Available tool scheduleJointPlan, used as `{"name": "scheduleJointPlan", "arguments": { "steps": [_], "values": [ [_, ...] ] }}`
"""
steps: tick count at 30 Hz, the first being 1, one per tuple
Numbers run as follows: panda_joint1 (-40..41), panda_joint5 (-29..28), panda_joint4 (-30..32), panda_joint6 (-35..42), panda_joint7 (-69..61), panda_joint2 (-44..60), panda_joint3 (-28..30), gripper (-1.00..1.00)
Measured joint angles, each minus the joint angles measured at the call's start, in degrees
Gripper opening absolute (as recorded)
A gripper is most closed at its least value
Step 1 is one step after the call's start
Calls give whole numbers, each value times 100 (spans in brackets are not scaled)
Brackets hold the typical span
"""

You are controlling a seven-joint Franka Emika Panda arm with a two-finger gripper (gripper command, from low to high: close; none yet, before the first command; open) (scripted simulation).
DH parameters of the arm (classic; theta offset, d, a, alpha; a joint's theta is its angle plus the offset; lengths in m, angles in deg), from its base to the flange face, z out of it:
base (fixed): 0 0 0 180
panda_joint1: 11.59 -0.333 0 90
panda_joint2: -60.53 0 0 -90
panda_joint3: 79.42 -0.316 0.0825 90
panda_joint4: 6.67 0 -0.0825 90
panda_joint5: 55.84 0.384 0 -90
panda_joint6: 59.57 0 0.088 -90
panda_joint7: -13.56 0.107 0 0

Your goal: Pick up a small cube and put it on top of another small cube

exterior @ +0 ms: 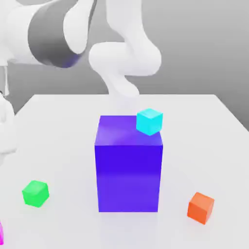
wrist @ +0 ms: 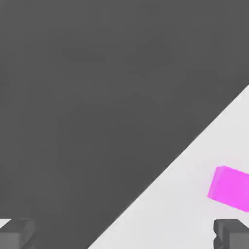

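The small magenta-pink cube (wrist: 230,188) lies on the white table near its edge in the hand view, apart from my open gripper (wrist: 125,235). Its two dark fingertips (wrist: 17,232) stand wide apart with nothing between them. In the exterior view a sliver of the magenta cube (exterior: 1,234) shows at the near left corner. A green cube (exterior: 35,193) sits on the exterior view's left and an orange cube (exterior: 201,207) on its right. A cyan cube (exterior: 149,121) rests on the top back corner of the big blue-purple block (exterior: 129,170).
The big blue-purple block stands tall in the middle of the white table (exterior: 63,121). The white and grey arm links (exterior: 121,53) hang over the table's far side. Beyond the table edge in the hand view lies dark grey floor (wrist: 97,97).
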Motion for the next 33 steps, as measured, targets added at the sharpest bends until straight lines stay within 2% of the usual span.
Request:
{"name": "scheduleJointPlan", "arguments": {
  "steps": [7, 11, 12, 18, 23, 33],
  "values": [
    [407, 336, -186, -320, 354, 1473, 252, 0],
    [642, 613, -370, -847, 231, 2306, 47, 0],
    [683, 663, -404, -951, 198, 2448, -2, -100],
    [706, 690, -422, -1007, 180, 2519, -30, -100],
    [508, 409, -214, -452, 394, 1755, 233, -100],
    [27, -342, 1768, -621, 2130, -128, 945, -100]
  ]
}}
